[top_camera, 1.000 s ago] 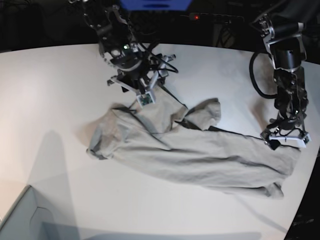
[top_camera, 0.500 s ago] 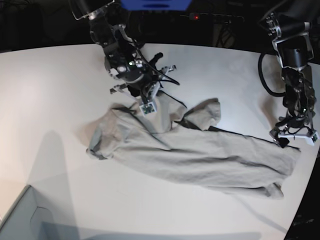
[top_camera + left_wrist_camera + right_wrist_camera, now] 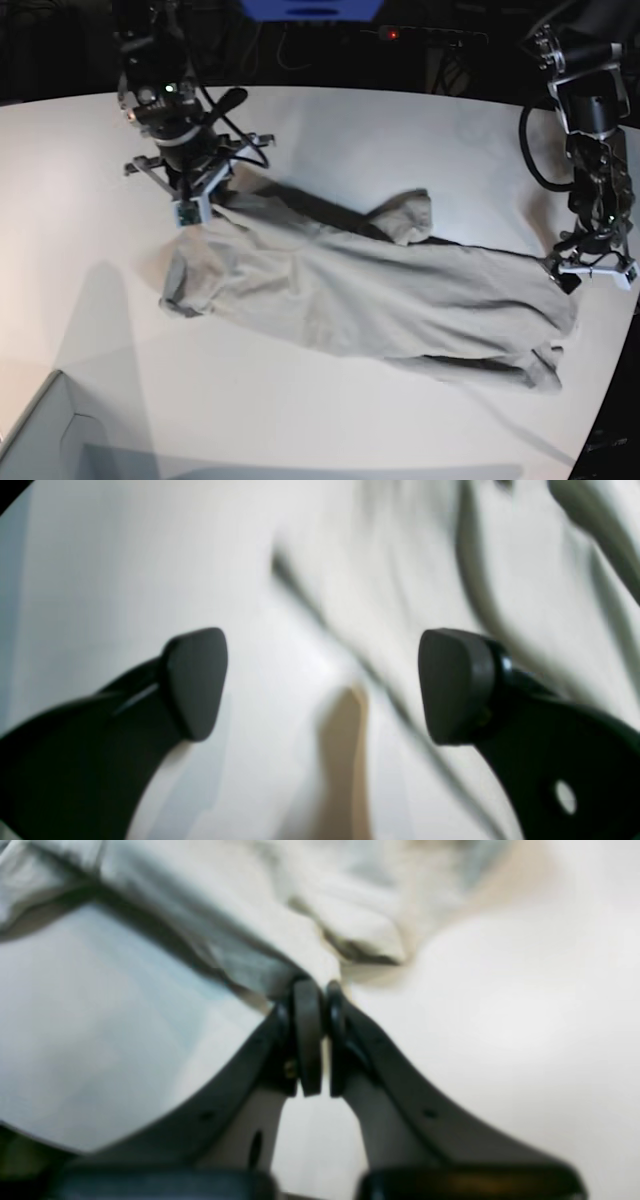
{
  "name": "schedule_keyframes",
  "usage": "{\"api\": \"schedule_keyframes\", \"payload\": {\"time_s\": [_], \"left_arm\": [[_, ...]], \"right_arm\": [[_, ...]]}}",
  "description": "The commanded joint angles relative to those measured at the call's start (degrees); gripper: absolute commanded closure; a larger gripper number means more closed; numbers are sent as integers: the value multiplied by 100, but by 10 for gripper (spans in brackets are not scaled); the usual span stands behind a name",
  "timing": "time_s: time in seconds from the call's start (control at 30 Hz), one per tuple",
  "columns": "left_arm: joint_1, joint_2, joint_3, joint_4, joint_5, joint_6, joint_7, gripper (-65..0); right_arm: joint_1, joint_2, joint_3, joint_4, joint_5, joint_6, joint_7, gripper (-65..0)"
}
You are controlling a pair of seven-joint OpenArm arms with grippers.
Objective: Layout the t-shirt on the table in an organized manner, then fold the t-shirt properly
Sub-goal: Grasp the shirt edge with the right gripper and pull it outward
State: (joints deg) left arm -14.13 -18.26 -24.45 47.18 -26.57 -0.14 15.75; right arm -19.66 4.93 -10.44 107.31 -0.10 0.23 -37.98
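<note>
Black fingers of the right gripper (image 3: 317, 1037) are now pinched together on an edge of the t-shirt (image 3: 370, 300), where a second ago they stood apart above the cloth near the neckline. Since then that arm has swung toward the near-left side in the base view, and the pinched cloth has gone with it, so the upper part of the shirt is drawn out smoother and flatter than before. The left gripper (image 3: 320, 685) keeps its two dark pads wide apart, holding nothing, poised at the shirt's far end by the right edge of the table (image 3: 400, 140); it has barely shifted. Grey-beige cloth lies stretched across the middle of the white tabletop, its long axis running from the right gripper at upper left down to the lower right, with one sleeve (image 3: 408, 217) folded up along the far side.
</note>
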Motion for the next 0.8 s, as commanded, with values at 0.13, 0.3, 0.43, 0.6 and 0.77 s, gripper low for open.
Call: {"api": "schedule_keyframes", "payload": {"time_s": [0.13, 0.3, 0.43, 0.6, 0.77], "left_arm": [[-139, -60, -30, 78, -29, -25, -137, -584], [-112, 125, -30, 16, -11, -25, -137, -583], [2, 248, -21, -19, -38, -25, -85, -581], [679, 389, -30, 561, -38, -25, -102, -581], [758, 389, -12, 588, -38, -25, -102, -581]], "right_arm": [[-500, 144, 283, 535, 41, 17, 145, 0], [-623, 180, 327, 526, 41, 17, 145, 0], [-649, 180, 292, 544, 41, 17, 145, 0], [-649, 171, 283, 544, 41, 17, 145, 0], [-649, 171, 283, 544, 41, 17, 145, 0]]}}
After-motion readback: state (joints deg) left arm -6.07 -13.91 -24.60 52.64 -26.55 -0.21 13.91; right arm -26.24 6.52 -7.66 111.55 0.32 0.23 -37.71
